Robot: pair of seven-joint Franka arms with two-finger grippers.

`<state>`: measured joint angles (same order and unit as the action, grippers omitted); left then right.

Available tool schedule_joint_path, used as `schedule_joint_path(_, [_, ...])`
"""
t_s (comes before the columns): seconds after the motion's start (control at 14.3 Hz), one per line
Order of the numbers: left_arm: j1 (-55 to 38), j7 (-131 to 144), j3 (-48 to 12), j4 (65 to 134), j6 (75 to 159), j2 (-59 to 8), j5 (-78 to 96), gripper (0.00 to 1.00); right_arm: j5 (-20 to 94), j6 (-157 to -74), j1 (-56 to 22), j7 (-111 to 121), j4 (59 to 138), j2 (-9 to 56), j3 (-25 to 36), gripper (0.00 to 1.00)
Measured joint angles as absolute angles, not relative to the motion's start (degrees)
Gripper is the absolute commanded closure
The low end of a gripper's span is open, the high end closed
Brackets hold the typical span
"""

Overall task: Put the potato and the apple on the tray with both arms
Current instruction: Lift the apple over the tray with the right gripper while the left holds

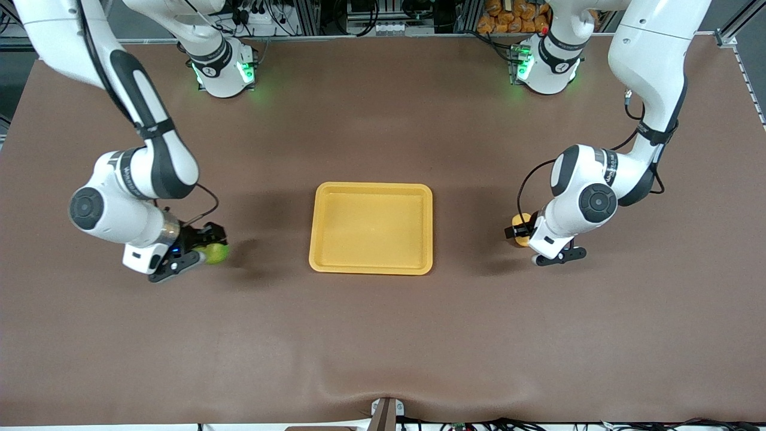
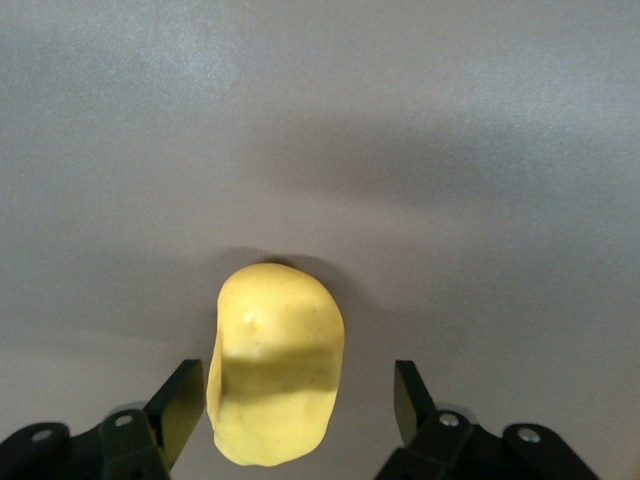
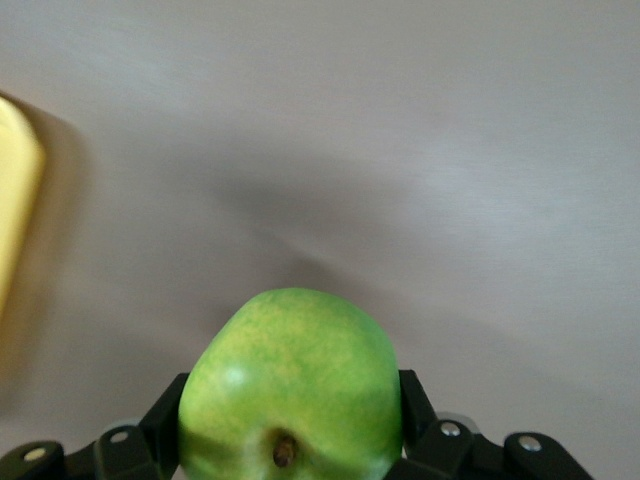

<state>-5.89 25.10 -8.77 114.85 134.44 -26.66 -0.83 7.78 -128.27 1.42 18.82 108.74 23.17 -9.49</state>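
Observation:
The yellow-orange potato [image 1: 522, 230] [image 2: 275, 365] lies on the brown table toward the left arm's end. My left gripper [image 1: 519, 232] [image 2: 297, 405] is low around it, open. One finger [image 2: 180, 405] is close against its side and the other finger [image 2: 410, 400] stands off with a clear gap. The green apple [image 1: 216, 254] [image 3: 290, 380] is toward the right arm's end, stem dimple facing the wrist camera. My right gripper [image 1: 210, 246] [image 3: 290, 420] is shut on the apple, fingers pressed to both sides. The yellow tray [image 1: 371, 187] lies at mid-table between the arms, with nothing on it.
An edge of the tray [image 3: 15, 190] shows in the right wrist view. Brown table surface [image 1: 383, 335] stretches between each gripper and the tray. The two arm bases [image 1: 224, 72] [image 1: 547, 66] stand along the table edge farthest from the front camera.

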Motion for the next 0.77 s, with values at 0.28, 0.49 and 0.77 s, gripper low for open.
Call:
schedule_joint_path(0.28, [-5.81, 25.1, -8.72, 115.17, 134.44, -26.66, -0.83, 0.18, 7.79, -126.63, -3.23, 0.85, 106.18, 22.85, -13.86, 0.97])
schedule_joint_path(0.49, [-5.79, 25.1, -8.7, 115.37, 134.44, -26.71, -0.83, 0.18, 7.79, -126.66, -8.33, -10.21, 105.72, 22.87, -13.98, 0.97])
schedule_joint_path(0.77, [-5.8, 25.1, -8.7, 115.49, 134.45, -27.07, -0.83, 0.22, 7.7, -126.71, -13.05, -26.72, 105.08, 23.13, -13.99, 0.96])
